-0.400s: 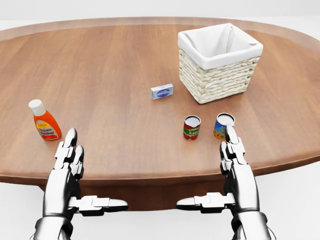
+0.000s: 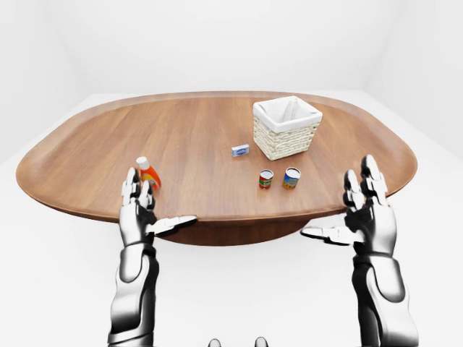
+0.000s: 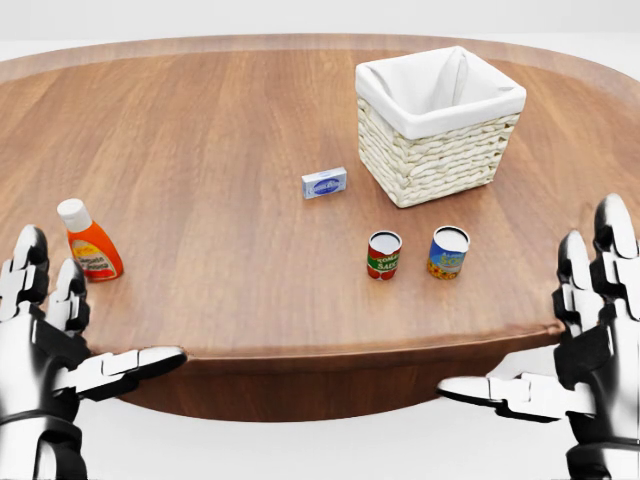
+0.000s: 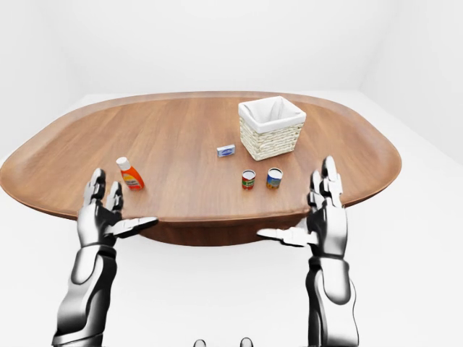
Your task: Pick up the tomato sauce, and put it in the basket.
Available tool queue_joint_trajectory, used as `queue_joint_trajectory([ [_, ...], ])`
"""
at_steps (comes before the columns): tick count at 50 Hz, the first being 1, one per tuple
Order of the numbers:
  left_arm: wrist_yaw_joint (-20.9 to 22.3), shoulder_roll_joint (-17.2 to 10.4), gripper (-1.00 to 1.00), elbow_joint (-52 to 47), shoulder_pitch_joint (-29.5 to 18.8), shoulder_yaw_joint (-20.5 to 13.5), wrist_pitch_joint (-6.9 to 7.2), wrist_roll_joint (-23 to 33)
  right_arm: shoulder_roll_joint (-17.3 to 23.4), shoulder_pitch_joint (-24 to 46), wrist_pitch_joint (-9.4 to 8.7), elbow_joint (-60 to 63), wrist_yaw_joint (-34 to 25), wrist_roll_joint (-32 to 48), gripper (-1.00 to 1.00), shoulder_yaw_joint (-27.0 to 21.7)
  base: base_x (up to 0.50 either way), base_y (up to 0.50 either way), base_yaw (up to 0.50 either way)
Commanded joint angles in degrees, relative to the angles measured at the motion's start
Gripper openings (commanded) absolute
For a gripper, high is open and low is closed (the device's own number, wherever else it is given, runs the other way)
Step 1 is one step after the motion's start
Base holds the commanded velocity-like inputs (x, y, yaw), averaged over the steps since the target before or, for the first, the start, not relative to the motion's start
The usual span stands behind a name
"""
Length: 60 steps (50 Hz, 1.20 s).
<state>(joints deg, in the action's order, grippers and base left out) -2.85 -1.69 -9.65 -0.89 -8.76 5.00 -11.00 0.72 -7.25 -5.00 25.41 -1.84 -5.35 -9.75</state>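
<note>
The tomato sauce (image 3: 384,254) is a small red can with a green band, standing upright on the wooden table (image 3: 200,130) at the lower middle of the head view. The wicker basket (image 3: 440,160) with a white lining stands above and to the right of it. My left hand (image 3: 70,320) is open at the lower left, off the table's near edge. My right hand (image 3: 560,335) is open at the lower right, well right of the can. Both hands are empty, fingers up and thumbs pointing inward.
A blue and yellow can (image 3: 449,251) stands just right of the tomato sauce. A small blue and white box (image 3: 324,183) lies left of the basket. An orange bottle with a white cap (image 3: 90,241) stands near my left hand.
</note>
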Motion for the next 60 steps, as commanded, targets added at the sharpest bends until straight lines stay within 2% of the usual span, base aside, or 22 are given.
queue_joint_trajectory([
  [1, -14.6, -2.3, 1.0, -19.0, -0.5, -13.4, 0.0, -18.3, -0.6, -9.6, 0.0, 34.4, -1.5, -13.2, 1.0, -22.4, 0.0, 0.0, 0.0],
  [2, -16.5, -3.2, 1.0, -20.3, -0.9, -15.5, 0.0, -21.1, 1.4, -13.1, 0.0, 34.5, 0.4, -19.2, 1.0, -26.2, 0.0, 0.0, 0.0],
  [4, -18.7, -5.0, 1.0, -21.3, -1.3, -18.0, 0.0, -24.8, 5.3, -19.4, 0.0, 34.6, 3.9, -27.3, 1.0, -29.3, 0.0, 0.0, 0.0],
  [5, -20.6, -6.8, 1.0, -23.7, -1.7, -20.9, 0.0, -28.9, 6.9, -24.5, 0.0, 34.6, 5.2, -33.5, 1.0, -32.9, 0.0, 0.0, 0.0],
  [6, -21.7, -7.7, 1.0, -24.5, -1.6, -21.4, 0.0, -29.5, 8.4, -28.1, 0.0, 34.6, 6.4, -36.8, 1.0, -34.4, 0.0, 0.0, 0.0],
  [8, -21.8, -7.7, 1.0, -26.5, -0.7, -21.7, 0.0, -31.5, 7.6, -33.1, 6.22, 34.6, 7.0, -41.0, 1.0, -37.6, 0.0, 0.0, 0.0],
  [10, -21.7, -7.2, 1.0, -27.4, 0.2, -20.6, 0.0, -28.9, 7.6, -36.1, 9.44, 34.6, 6.5, -42.6, 1.0, -38.0, 0.0, 0.0, 0.0],
  [11, -21.7, -6.8, 1.0, -28.0, 0.5, -20.2, 0.0, -28.7, 7.7, -36.9, 10.0, 34.6, 6.7, -42.7, 1.0, -38.0, 0.0, 0.0, 0.0],
  [14, -20.7, -6.1, 1.0, -28.5, 1.0, -19.6, 0.0, -27.6, 4.6, -34.8, 9.73, 34.6, 4.4, -38.9, 1.0, -35.5, 0.0, 0.0, 0.0],
  [15, -20.9, -6.4, 1.0, -28.5, 0.9, -20.3, 0.0, -28.5, 6.1, -34.3, 8.76, 34.6, 5.5, -39.9, 1.0, -36.1, 0.0, 0.0, 0.0],
  [17, -21.2, -6.6, 1.0, -28.7, 0.7, -20.8, 0.0, -29.4, 6.7, -34.0, 8.2, 34.6, 6.0, -40.6, 1.0, -36.3, 0.0, 0.0, 0.0],
  [19, -21.7, -6.6, 1.0, -29.3, 0.9, -20.9, 0.0, -29.8, 6.8, -34.4, 8.51, 34.6, 5.6, -41.8, 1.0, -37.2, 0.0, 0.0, 0.0],
  [22, -21.9, -6.6, 1.0, -29.7, 1.0, -21.1, 0.0, -30.3, 3.3, -33.3, 7.79, 34.6, 2.3, -40.9, 1.0, -38.1, 0.0, 0.0, 0.0],
  [28, -22.3, -6.8, 1.0, -29.5, 0.8, -21.3, 0.0, -30.5, 2.8, -32.1, 6.54, 34.6, 1.6, -41.1, 1.0, -39.1, 0.0, -0.13, 0.0],
  [39, -22.4, -6.7, 1.0, -30.0, 1.1, -21.3, 0.0, -30.8, 2.4, -32.6, 6.92, 34.6, 0.7, -42.3, 1.0, -40.4, 0.0, -0.29, 0.0],
  [43, -22.3, -6.7, 1.0, -30.2, 1.2, -21.4, 0.0, -31.0, 2.2, -33.2, 7.72, 34.6, 0.4, -42.2, 1.0, -40.1, 0.0, -0.3, 0.0],
  [56, -22.0, -6.7, 1.0, -30.8, 1.2, -21.3, 0.0, -31.3, 1.8, -33.3, 7.93, 34.6, -0.1, -42.0, 1.0, -40.1, 0.0, -0.32, 0.0],
  [58, -21.8, -6.7, 1.0, -30.3, 0.9, -20.7, 0.0, -30.7, 2.3, -34.0, 8.74, 34.6, 0.3, -42.3, 1.0, -40.0, 0.0, -0.37, 0.0],
  [60, -21.8, -6.7, 1.0, -30.5, 0.9, -20.6, 0.0, -30.7, 2.5, -34.0, 8.81, 34.6, 0.5, -42.2, 1.0, -39.7, 0.0, -0.37, 0.0],
])
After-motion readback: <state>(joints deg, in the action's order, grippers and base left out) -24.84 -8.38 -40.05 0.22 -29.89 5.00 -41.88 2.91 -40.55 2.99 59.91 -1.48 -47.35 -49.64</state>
